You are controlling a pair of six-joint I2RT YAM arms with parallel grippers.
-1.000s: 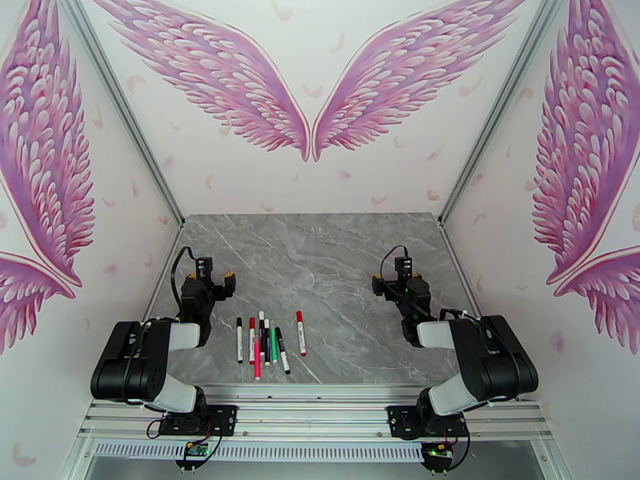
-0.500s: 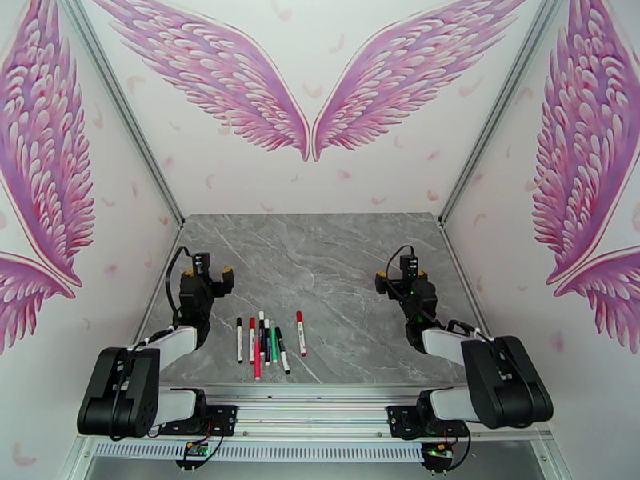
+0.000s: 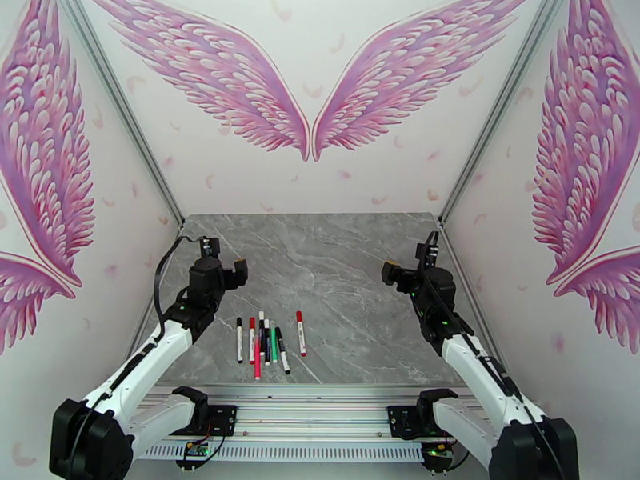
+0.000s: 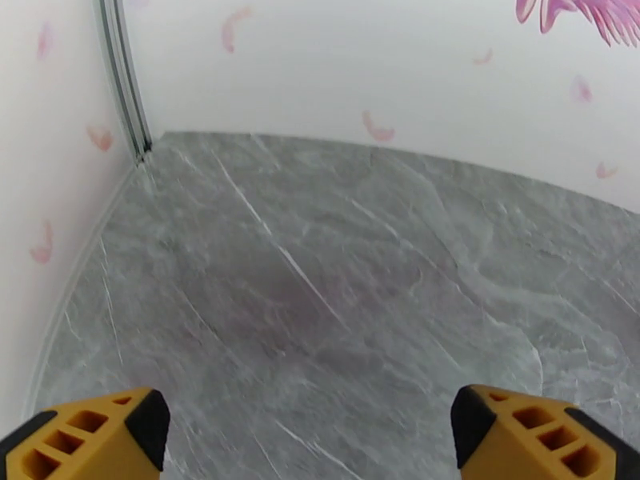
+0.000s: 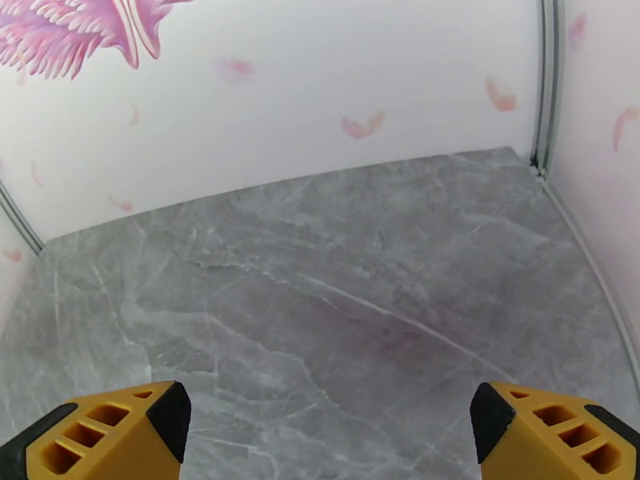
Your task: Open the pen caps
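Several pens with slim white barrels lie in a row near the table's front edge, left of centre. Their pen caps are on: a black cap, a red cap, a green one, a pink one. One red-capped pen lies slightly apart to the right. My left gripper hovers open behind and left of the row, holding nothing. My right gripper hovers open well to the right. Each wrist view has wide-apart yellow fingertips over bare marble.
The grey marble table is boxed in by white walls painted with pink wings. Metal corner posts stand at the back corners. A metal rail carrying the arm bases runs along the near edge.
Both arms have unfolded from a tucked pose and stretched out over the table. The grippers rose and shifted slightly right, staying open. The pens have not moved.
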